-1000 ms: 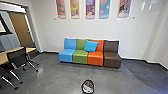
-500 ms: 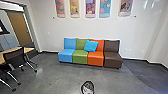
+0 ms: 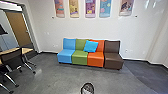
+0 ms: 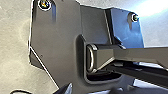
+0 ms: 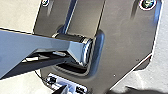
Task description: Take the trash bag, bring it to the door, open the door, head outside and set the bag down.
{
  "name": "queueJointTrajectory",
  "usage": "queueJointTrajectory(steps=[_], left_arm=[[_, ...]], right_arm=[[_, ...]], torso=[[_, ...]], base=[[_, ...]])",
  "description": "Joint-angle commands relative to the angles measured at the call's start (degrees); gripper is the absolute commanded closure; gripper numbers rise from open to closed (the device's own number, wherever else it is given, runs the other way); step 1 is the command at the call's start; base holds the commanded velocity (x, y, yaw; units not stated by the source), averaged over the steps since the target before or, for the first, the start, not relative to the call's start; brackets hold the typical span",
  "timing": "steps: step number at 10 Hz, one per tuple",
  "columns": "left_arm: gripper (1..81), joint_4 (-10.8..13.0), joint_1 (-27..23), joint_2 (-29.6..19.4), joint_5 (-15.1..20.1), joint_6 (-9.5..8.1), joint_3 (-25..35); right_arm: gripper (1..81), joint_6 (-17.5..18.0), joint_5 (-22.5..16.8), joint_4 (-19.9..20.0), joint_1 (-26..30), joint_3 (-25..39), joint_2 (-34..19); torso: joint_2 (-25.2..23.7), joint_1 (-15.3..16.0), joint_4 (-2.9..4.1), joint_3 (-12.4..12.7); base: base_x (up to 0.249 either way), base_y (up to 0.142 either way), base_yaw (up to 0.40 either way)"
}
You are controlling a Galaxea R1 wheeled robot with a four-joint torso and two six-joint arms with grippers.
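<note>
Black-rimmed round thing (image 3: pixel 87 88): seen near, at the middle, low on the grey floor (image 3: pixel 55 80); a paler patch is enclosed by its rim, and it may be judged a waste basket.
Trash bag: cannot be picked out for certain; it may be the pale lining in that round thing, though this is a guess.
Sofa (image 3: pixel 95 60): set far, against the wall (image 3: pixel 80 30), its blue, green, orange and brown seats placed side by side from left to right.
Bright blue cushion (image 3: pixel 90 46): leaned at a tilt where the green and orange backs meet.
Wooden door (image 3: pixel 18 28): seen far left, past an opening; whether it is the one meant by the task cannot be told.
Table (image 3: pixel 27 50) and dark chair (image 3: pixel 12 60): placed at left, clear of the middle floor.
Grippers: how far they are opened cannot be told, nor whether anything is held.
Step in hand: judged to be the approach to the bag, ahead of the pick-up, if the round thing is indeed its basket.
Next move: a slow, centred halt is called for short of the rim, then a bend of the torso and a reach down, with the bag gripped high; the basket could be nudged or tipped if it is driven too close.
</note>
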Motion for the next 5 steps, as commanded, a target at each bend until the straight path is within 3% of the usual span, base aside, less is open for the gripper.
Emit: queueJointTrajectory(steps=[1,5], left_arm=[[1.0,0.5,-1.7,0.0,3.5,0.42,0.3],[1.0,0.5,-1.7,0.0,3.5,0.42,0.3]], right_arm=[[1.0,-0.2,-3.8,-0.3,1.6,0.2,-0.3],[1.0,-0.2,-4.0,-0.4,1.6,0.2,-0.2]], torso=[[0.0,0.0,0.0,0.0],[0.0,0.0,0.0,0.0]], base=[[0.114,0.0,0.0],[0.114,0.0,0.0]])
